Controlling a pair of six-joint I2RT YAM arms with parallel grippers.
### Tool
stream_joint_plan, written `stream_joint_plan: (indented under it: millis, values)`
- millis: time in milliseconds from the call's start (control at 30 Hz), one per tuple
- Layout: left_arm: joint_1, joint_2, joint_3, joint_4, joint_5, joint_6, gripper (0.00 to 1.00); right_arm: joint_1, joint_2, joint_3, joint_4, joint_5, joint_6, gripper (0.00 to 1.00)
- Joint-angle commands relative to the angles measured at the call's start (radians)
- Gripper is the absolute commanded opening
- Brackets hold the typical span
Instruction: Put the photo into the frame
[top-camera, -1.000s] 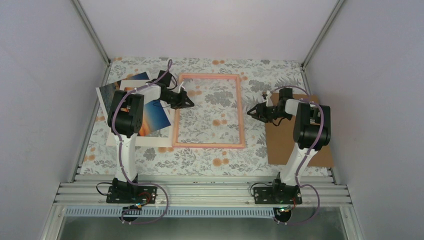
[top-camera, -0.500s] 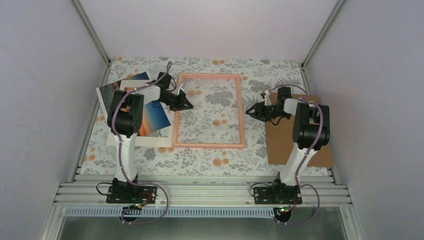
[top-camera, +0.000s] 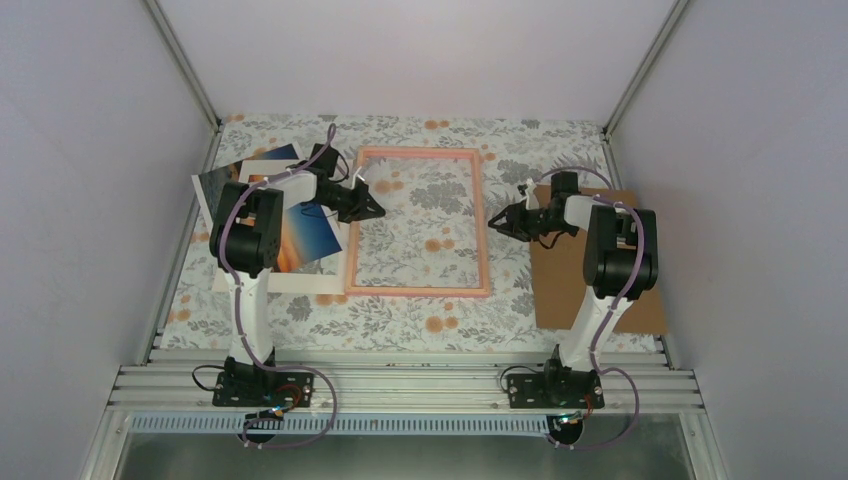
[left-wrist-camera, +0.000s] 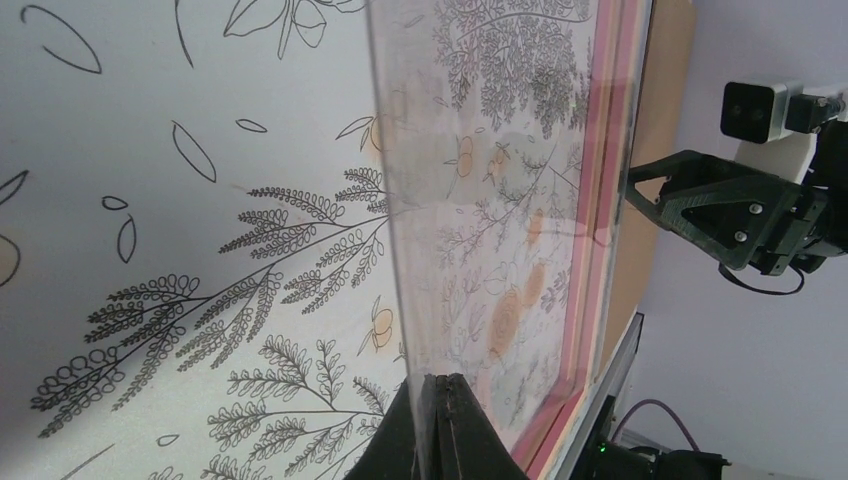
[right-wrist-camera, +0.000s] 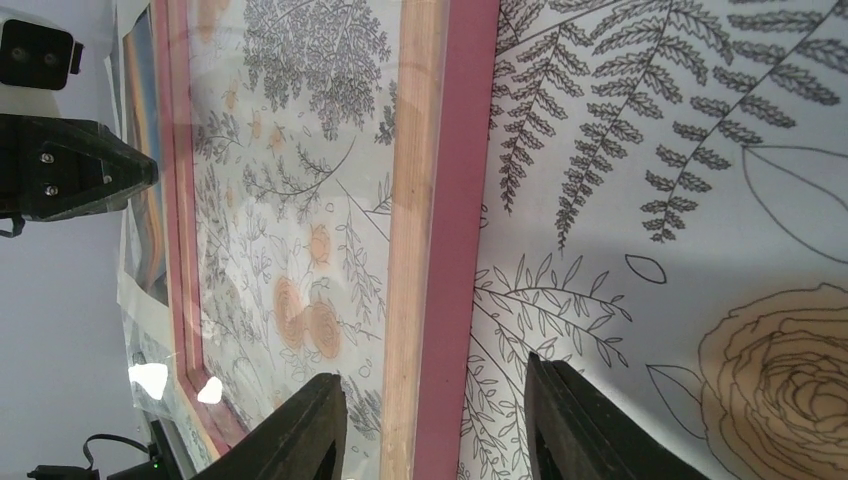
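Mira: Right gripper (top-camera: 500, 220) had crept nearer the frame (top-camera: 417, 291) since a second before, while the left gripper (top-camera: 375, 209) had hardly budged. What showed from above?

Tom: The right one hung just off the frame's right side, and the left sat just inside its left side. The photo (top-camera: 312, 235) lay behind the left gripper, beside its arm, on the mat (top-camera: 290, 282) and outside the frame.

Mira: And the left wrist?

Tom: Its jaws were closed, pinching what looked like the edge of the pane (left-wrist-camera: 480, 200), which ran on ahead of the tips.

Mira: Right wrist?

Tom: Jaws apart, holding nothing, with the frame's pink side between them. Whether they touched it, I couldn't tell.

Mira: How would the step go well?

Tom: By my judgement, the right one needed that side centred between its jaws before closing square. The left needed to keep its pinch level so the pane didn't twist.

Mira: Counts?

Tom: One photo, one frame, one pane, one mat, one board (top-camera: 560, 290) under the right arm, and two grippers.
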Motion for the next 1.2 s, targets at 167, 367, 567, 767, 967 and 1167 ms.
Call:
stream_joint_plan:
  millis: [167, 367, 567, 767, 967, 1167]
  values:
    - [0.005, -0.034, 0.000, -0.017, 0.086, -0.068, 0.02, 0.016, -0.018, 0.019, 0.008, -0.043, 0.008, 0.45]
    - [0.007, -0.041, -0.007, -0.004, 0.133, -0.106, 0.02, 0.017, -0.019, 0.017, 0.007, -0.046, 0.008, 0.45]
    - [0.009, -0.046, -0.009, -0.017, 0.118, -0.097, 0.02, 0.019, -0.013, 0.015, 0.008, -0.047, 0.006, 0.45]
    - [0.020, -0.057, -0.030, -0.011, 0.130, -0.113, 0.02, 0.020, -0.014, 0.016, 0.005, -0.047, 0.006, 0.43]
    - [0.024, -0.064, -0.036, -0.008, 0.145, -0.122, 0.02, 0.020, -0.014, 0.013, 0.009, -0.047, 0.006, 0.43]
    - [0.023, -0.055, -0.016, -0.044, 0.102, -0.077, 0.02, 0.024, -0.015, 0.010, 0.011, -0.046, 0.008, 0.43]
